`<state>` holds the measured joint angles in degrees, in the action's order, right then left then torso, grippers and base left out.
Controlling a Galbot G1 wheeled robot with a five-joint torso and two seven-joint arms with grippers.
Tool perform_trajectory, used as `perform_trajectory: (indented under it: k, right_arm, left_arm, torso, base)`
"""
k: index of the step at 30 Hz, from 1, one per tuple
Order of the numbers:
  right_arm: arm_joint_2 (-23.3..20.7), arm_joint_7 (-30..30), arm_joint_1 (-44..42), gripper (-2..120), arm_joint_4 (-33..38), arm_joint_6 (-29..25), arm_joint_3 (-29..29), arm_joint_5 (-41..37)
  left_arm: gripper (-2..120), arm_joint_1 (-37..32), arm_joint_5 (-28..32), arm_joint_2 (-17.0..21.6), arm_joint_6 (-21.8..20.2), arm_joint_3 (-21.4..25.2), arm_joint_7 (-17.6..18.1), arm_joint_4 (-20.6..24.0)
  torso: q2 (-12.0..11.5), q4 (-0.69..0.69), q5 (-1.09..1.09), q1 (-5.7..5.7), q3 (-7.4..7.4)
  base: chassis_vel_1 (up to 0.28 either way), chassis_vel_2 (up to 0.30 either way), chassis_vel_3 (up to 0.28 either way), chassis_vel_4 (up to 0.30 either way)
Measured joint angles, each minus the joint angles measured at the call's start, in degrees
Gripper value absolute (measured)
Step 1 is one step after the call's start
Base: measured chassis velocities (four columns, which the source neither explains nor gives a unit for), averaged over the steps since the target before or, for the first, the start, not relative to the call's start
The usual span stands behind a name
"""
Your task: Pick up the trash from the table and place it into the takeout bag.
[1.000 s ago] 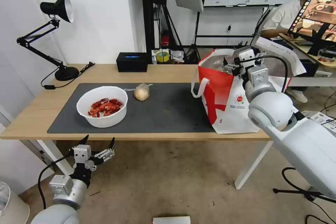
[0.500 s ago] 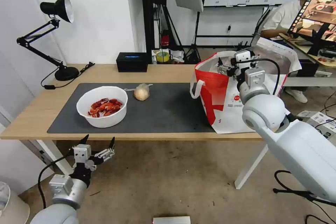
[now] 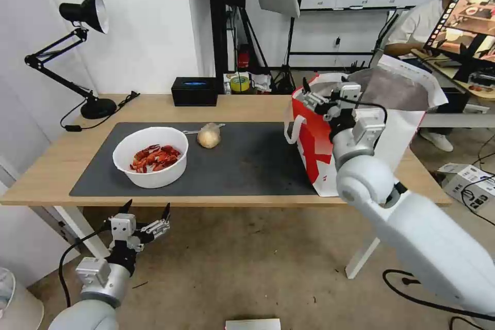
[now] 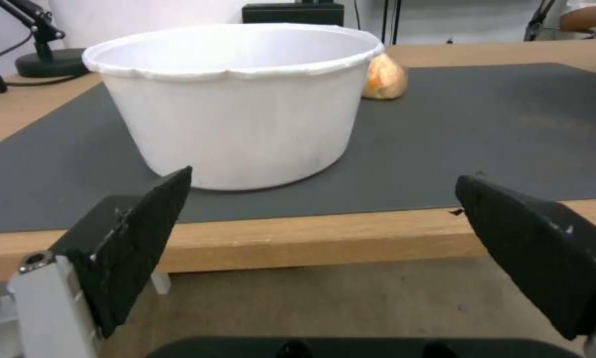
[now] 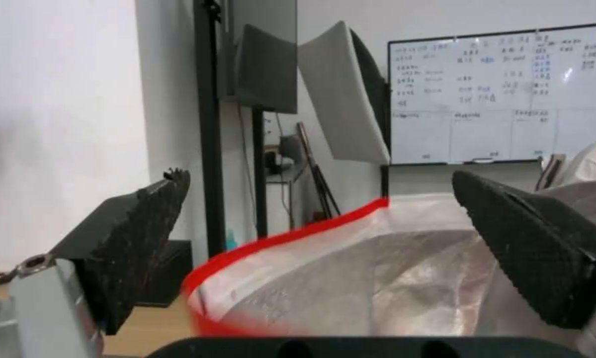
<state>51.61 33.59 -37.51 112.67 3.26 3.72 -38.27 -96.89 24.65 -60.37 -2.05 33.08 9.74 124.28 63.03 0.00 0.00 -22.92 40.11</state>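
Observation:
The white round bowl of red crayfish shells (image 3: pixel 150 157) stands on the left of the dark grey mat (image 3: pixel 247 165) on the light-wood table (image 3: pixel 56 160). Just right of it lies the clear bag with the beige bun (image 3: pixel 209 135). The takeout bag (image 3: pixel 312 139), white with red sides and foil lining, stands at the mat's right end. My right gripper (image 3: pixel 318 97) hovers open and empty over the bag's left rim; in the right wrist view the gripper (image 5: pixel 319 178) is above the foil lining (image 5: pixel 377 278). My left gripper (image 3: pixel 146 214) hangs open below the table's front edge, facing the bowl (image 4: pixel 245 104) and the bun (image 4: pixel 384 79).
A black rectangular box (image 3: pixel 194 91) sits at the table's back edge. A black desk lamp (image 3: pixel 82 13) stands on the back left corner. A white table leg (image 3: pixel 363 258) shows under the right end. A cardboard box (image 3: pixel 466 180) lies on the floor at the right.
My right gripper has moved left from over the bag's middle to its left rim. The bag's walls have shifted with it. The left arm has stayed still.

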Motion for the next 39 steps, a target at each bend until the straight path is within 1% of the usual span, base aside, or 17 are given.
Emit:
perform_trajectory:
  k: [1,4,10,23,28,39]
  right_arm:
    - [0.0,0.0,0.0,100,0.0,0.0,0.0,0.0]
    - [0.8,-0.3,-1.8,100,0.3,-2.4,0.0,1.9]
    - [1.7,-1.4,-2.1,100,-0.5,-5.5,0.0,3.5]
    - [3.1,-3.0,-3.3,100,-0.7,-9.4,0.4,6.2]
    - [2.9,-4.4,-4.7,100,0.2,-11.3,0.3,8.3]
    - [1.8,-6.7,-9.6,100,3.1,-12.9,-0.3,10.7]
  left_arm:
    - [100,0.0,0.0,0.0,0.0,0.0,0.0,0.0]
    - [100,0.3,0.1,0.1,0.0,-0.1,0.0,-0.3]
    - [100,0.5,0.1,-0.1,0.0,-0.3,0.0,-0.6]
    - [100,0.8,0.3,0.0,0.0,-0.4,0.0,-0.8]
    - [100,0.7,0.3,-0.2,0.1,-0.3,0.0,-0.8]
    - [100,0.2,0.3,-0.4,0.1,-0.1,0.0,-0.3]
  torso:
    - [0.0,0.0,0.0,0.0,0.0]
    - [0.0,0.0,0.0,0.0,0.0]
    - [0.0,0.0,0.0,0.0,0.0]
    - [0.0,0.0,0.0,0.0,0.0]
    - [0.0,0.0,0.0,0.0,0.0]
    - [0.0,-0.01,0.01,0.0,0.0]
  base:
    - [0.0,0.0,0.0,0.0]
    - [0.0,0.0,0.0,0.0]
    - [0.0,0.0,0.0,0.0]
    - [0.0,0.0,0.0,0.0]
    - [0.0,0.0,0.0,0.0]
    - [0.0,0.0,0.0,0.0]
